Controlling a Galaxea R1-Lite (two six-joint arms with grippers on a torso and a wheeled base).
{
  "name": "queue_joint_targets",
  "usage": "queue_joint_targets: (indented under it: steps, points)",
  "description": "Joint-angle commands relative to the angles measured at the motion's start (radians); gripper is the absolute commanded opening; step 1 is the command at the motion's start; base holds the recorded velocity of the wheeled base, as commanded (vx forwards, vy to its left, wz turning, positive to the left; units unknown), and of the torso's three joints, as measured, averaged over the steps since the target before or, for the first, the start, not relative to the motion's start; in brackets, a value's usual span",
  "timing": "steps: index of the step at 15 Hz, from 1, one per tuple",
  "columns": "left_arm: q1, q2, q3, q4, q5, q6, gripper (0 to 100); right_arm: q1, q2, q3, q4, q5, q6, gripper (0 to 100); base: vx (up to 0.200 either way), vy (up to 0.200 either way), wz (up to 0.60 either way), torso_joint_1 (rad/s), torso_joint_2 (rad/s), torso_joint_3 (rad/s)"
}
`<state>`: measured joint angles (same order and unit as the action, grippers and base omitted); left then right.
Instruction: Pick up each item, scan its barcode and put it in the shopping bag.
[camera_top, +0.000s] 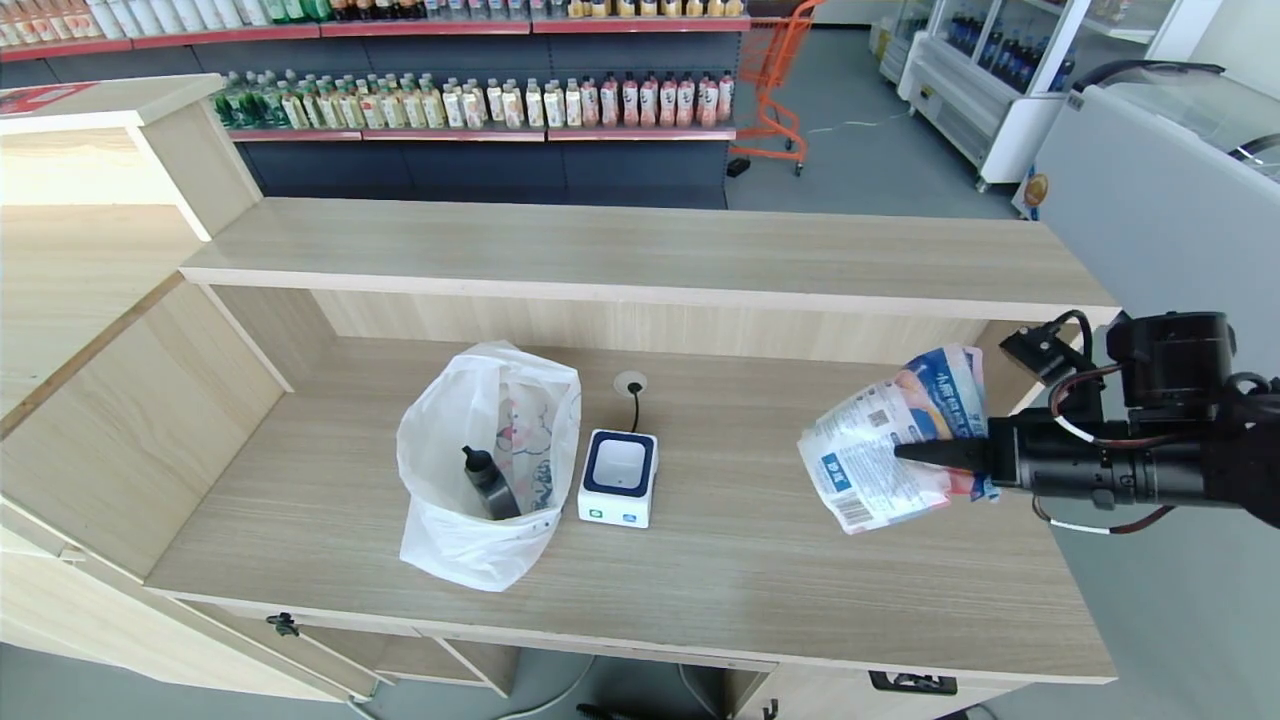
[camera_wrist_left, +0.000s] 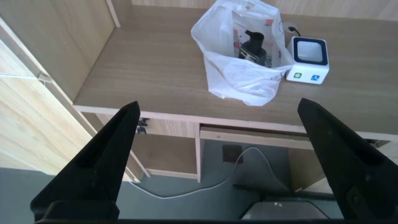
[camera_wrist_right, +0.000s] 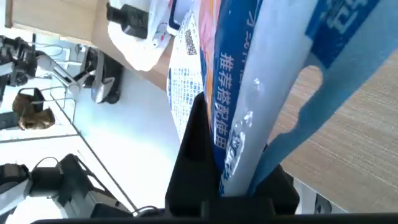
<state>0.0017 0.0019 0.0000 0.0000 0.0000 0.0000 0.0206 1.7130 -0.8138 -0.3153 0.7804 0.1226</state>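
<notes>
My right gripper is shut on a blue and white snack packet, held in the air above the right part of the counter with its barcode side facing up. The packet is pinched flat between the fingers. The white scanner sits mid-counter, left of the packet. Beside it on the left stands the white shopping bag, open, with a black bottle inside. My left gripper hangs open in front of the counter's front edge, nothing between its fingers; bag and scanner lie beyond it.
A raised wooden ledge runs along the back of the counter, and a side wall closes its left end. A cable runs from the scanner to a hole in the counter. Store shelves and freezers stand beyond.
</notes>
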Motion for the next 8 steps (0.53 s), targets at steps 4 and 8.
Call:
queue_joint_targets:
  steps: [4,8]
  points:
    - [0.001,0.000,0.000,0.000,0.000,0.000,100,0.176,-0.228,0.197,-0.036,0.063,-0.047,0,0.000,0.000,0.00,0.000,0.00,0.000]
    - [0.001,0.000,0.000,0.000,0.000,0.000,100,0.288,-0.279,0.191,-0.031,0.057,0.068,0,0.000,0.000,0.00,0.000,0.00,0.000]
